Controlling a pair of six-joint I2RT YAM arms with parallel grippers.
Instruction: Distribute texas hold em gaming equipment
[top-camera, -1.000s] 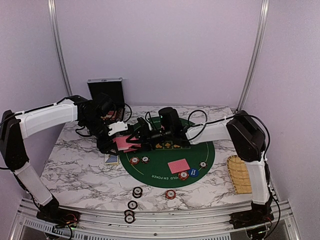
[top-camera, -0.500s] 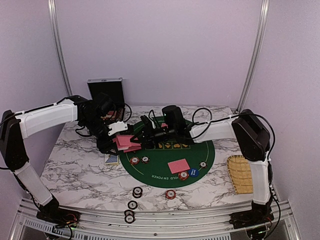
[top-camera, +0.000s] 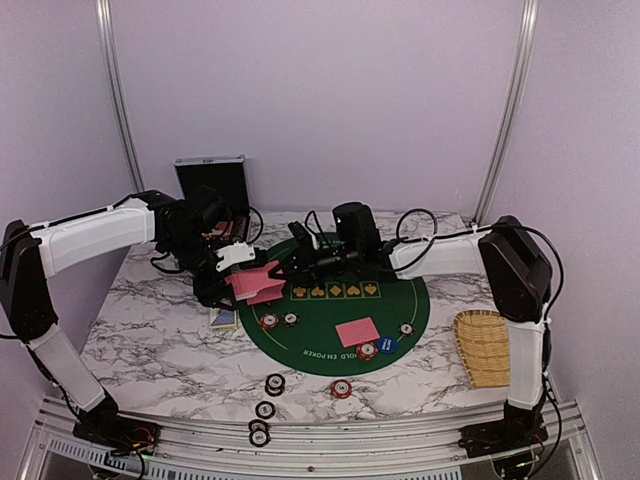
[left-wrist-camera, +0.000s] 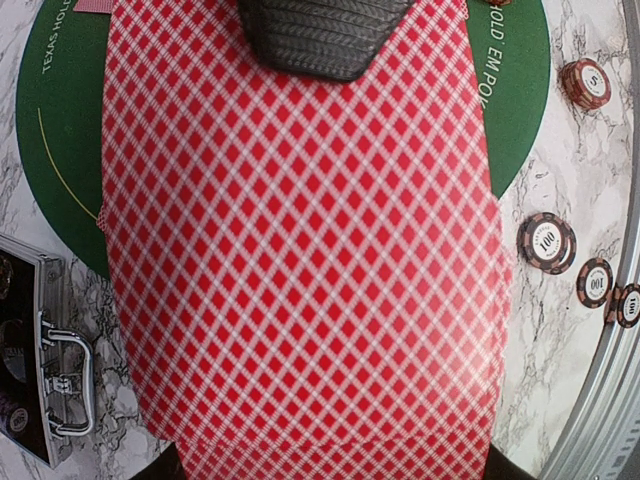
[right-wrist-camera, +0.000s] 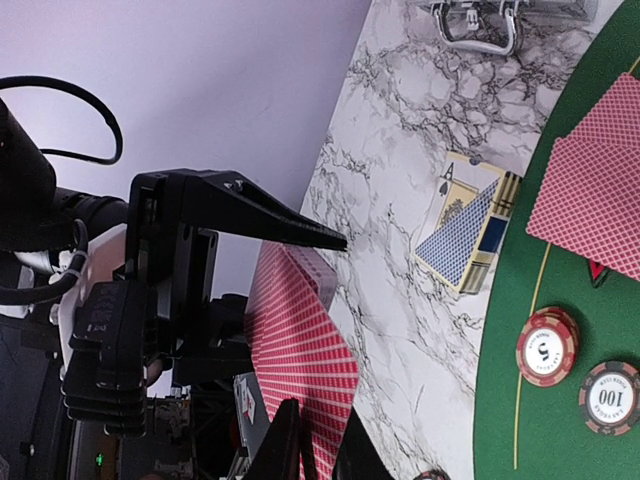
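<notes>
At least eight poker chips (top-camera: 269, 321) show from above: four on the one green mat (top-camera: 310, 340) and four on the bare counter (top-camera: 150, 340) near its front edge. One blue button disc (top-camera: 387, 345) lies among those on the mat. The red-backed cards (top-camera: 255, 285) come in at least four lots: a lifted sheaf too tight to count, two overlapping in the right wrist view, one flat patch mid-mat, one card or more, and another at the mat's far side. There is one small blue-backed pile (top-camera: 224, 320), one black case (top-camera: 210, 180) and one woven tray (top-camera: 483, 345).
</notes>
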